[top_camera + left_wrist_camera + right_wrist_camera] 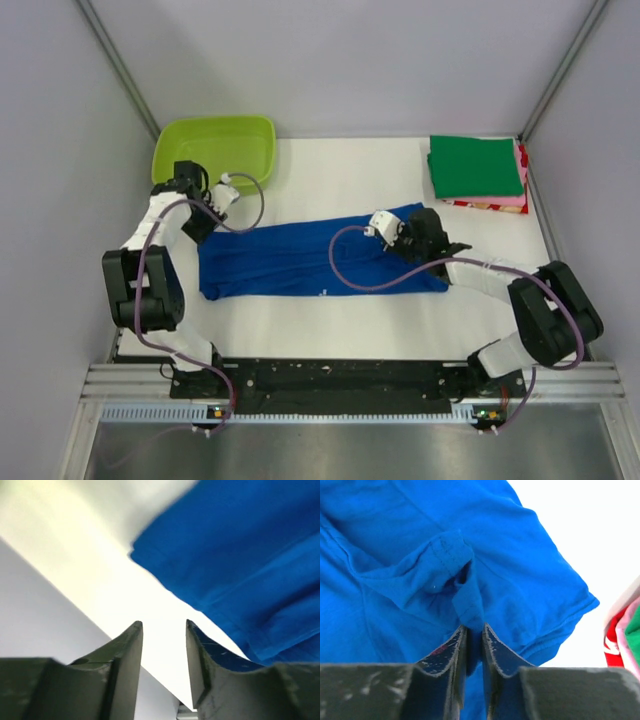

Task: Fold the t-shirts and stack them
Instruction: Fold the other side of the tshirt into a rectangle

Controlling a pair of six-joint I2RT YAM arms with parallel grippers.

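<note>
The royal-blue t-shirt (300, 262) lies folded into a long band across the middle of the white table. My left gripper (202, 226) hangs at the band's left end. In the left wrist view that gripper (164, 625) is open with only table between its fingers, and the blue cloth (240, 555) sits to the right. My right gripper (432, 245) is at the band's right end. In its wrist view, my right gripper (474, 627) is shut on a raised fold of the blue shirt (465, 595). A folded stack sits at the back right, with green (475, 165) on top, then pink (522, 175) and red (485, 207).
A lime-green plastic tub (215, 145) stands at the back left, just behind the left wrist. Grey walls close in the table on both sides. The red (615, 645) and pink (627, 630) edges of the stack show at the right of the right wrist view.
</note>
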